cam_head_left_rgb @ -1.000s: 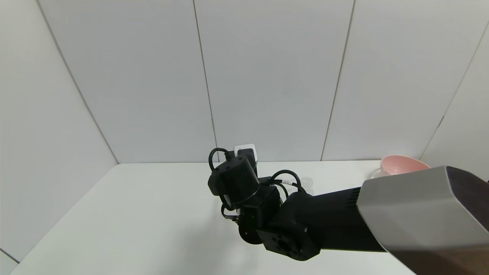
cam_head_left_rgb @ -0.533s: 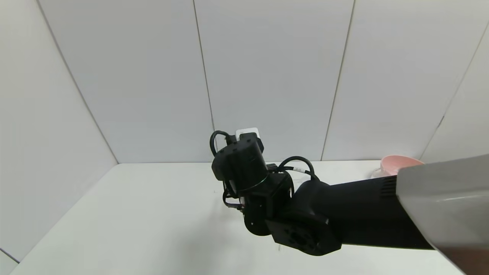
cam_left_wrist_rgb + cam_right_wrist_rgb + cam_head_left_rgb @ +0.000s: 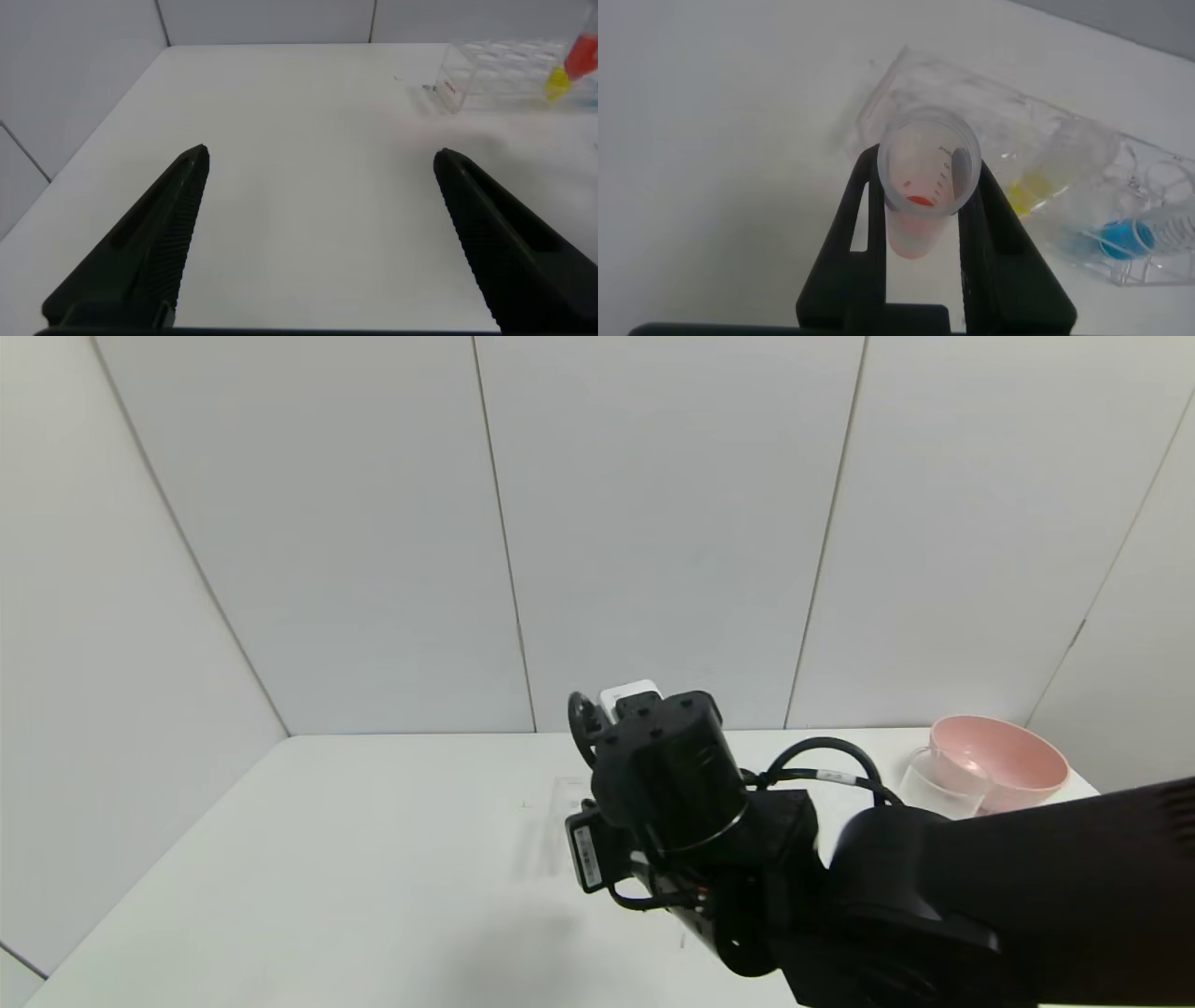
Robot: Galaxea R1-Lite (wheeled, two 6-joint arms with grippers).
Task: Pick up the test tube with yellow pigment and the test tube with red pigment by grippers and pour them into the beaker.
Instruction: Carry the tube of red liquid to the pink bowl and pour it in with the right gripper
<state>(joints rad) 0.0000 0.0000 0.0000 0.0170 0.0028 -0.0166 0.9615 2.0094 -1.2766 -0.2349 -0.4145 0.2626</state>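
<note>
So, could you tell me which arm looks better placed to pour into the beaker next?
Right: its gripper already grips the red-pigment test tube above the rack. The left gripper is open, empty.

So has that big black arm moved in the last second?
Yes. In the head view the right arm's black wrist shifted toward the pink bowl, which now shows fully uncovered.

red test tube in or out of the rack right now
Out. The right claw grips the test tube with red pigment above the table, apart from the clear rack, where the yellow tube stands.
</note>
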